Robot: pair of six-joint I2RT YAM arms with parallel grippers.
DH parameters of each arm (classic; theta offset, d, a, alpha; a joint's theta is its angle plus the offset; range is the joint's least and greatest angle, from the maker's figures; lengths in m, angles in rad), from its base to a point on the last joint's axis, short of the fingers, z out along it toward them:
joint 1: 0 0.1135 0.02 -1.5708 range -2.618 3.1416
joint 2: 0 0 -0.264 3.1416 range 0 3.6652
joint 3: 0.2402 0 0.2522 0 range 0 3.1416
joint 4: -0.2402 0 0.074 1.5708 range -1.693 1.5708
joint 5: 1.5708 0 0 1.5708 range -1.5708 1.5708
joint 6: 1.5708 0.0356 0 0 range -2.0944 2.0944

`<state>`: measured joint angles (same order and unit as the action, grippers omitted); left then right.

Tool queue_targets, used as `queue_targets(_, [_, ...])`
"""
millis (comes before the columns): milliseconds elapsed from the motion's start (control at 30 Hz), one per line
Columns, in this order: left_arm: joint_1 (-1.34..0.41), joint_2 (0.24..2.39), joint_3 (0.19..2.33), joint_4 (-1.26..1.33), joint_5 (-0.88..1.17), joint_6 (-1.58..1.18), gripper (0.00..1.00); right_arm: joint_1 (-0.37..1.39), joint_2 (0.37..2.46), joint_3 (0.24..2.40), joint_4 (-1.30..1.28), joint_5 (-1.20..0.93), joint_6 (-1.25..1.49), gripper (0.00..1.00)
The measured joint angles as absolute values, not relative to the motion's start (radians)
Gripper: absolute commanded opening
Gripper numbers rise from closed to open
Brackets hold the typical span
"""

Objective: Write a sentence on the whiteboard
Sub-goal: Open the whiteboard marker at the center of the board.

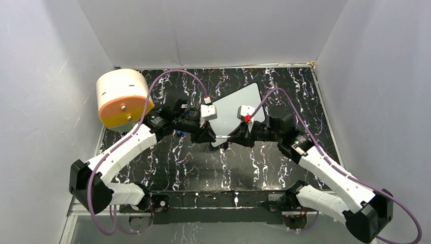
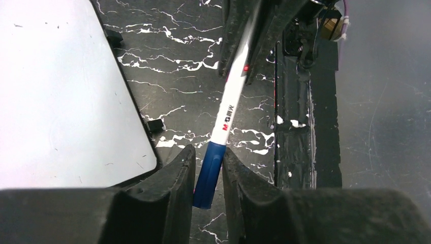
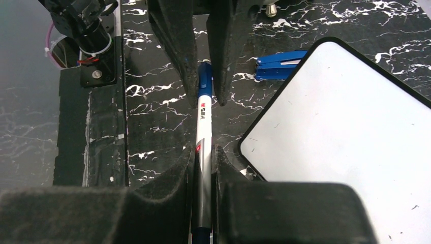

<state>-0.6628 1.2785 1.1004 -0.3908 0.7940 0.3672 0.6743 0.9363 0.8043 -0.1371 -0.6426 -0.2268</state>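
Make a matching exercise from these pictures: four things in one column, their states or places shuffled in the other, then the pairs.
1 whiteboard
2 left gripper
3 right gripper
4 cream cylinder

A shut on the marker's white barrel
B blank
C far left of the table
D shut on the marker's blue cap

Pairs: 1-B, 2-D, 3-A, 4-C

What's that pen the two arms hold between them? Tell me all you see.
The marker is a slim white barrel, plastic by its look, with red lettering and a blue cap that is on. It is held over the black marbled table, beside the blank whiteboard. The left end effector clamps the cap; the right end effector clamps the barrel.
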Motion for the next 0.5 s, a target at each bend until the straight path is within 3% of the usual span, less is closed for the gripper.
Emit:
queue_targets(67, [-0.663,1.279,1.098,-0.391,0.793,0.371,0.07,0.674,0.939,0.804,-0.132,-0.649,-0.215,0.01])
queue_targets(133, [-0.663,1.277,1.091,-0.394,0.804,0.393,0.00,0.672,0.943,0.804,-0.131,-0.658,-0.205,0.10])
queue_targets(300, [-0.663,1.270,1.062,-0.381,0.802,0.412,0.00,0.669,0.969,0.805,-0.133,-0.673,-0.153,0.29])
queue_targets(367, [-0.663,1.264,1.044,-0.374,0.796,0.417,0.00,0.669,0.989,0.813,-0.137,-0.674,-0.128,0.41])
queue_targets(500, [-0.669,1.260,1.010,-0.369,0.776,0.416,0.00,0.669,1.019,0.844,-0.133,-0.664,-0.073,0.49])
